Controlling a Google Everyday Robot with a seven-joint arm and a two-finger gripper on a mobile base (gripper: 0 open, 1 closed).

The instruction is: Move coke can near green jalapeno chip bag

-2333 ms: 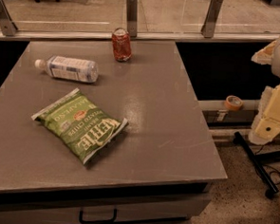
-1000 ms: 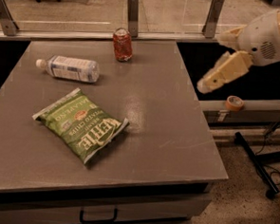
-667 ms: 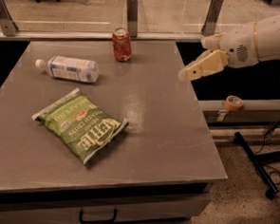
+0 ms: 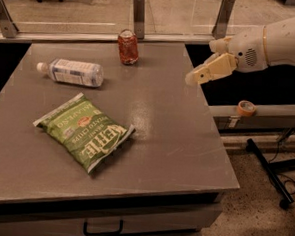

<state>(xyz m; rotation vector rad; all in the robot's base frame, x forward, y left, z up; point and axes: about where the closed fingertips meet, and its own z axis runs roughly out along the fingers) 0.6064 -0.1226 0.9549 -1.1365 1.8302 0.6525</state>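
Observation:
The coke can [image 4: 128,47], red with a silver top, stands upright at the far edge of the grey table [image 4: 176,137]. The green jalapeno chip bag [image 4: 85,130] lies flat on the table's near left part, well apart from the can. My gripper [image 4: 194,78] hangs over the table's right edge, to the right of the can and a little nearer than it, holding nothing. It comes in from the white arm [image 4: 272,43] at the upper right.
A clear plastic water bottle [image 4: 71,72] lies on its side left of the can. A glass railing with metal posts [image 4: 139,9] runs behind the table. A roll of tape [image 4: 246,107] sits on a ledge right of the table. A drawer handle [image 4: 102,229] shows below.
The arm has swung left, bringing my gripper over the table's right edge. The can, bag and bottle have not moved.

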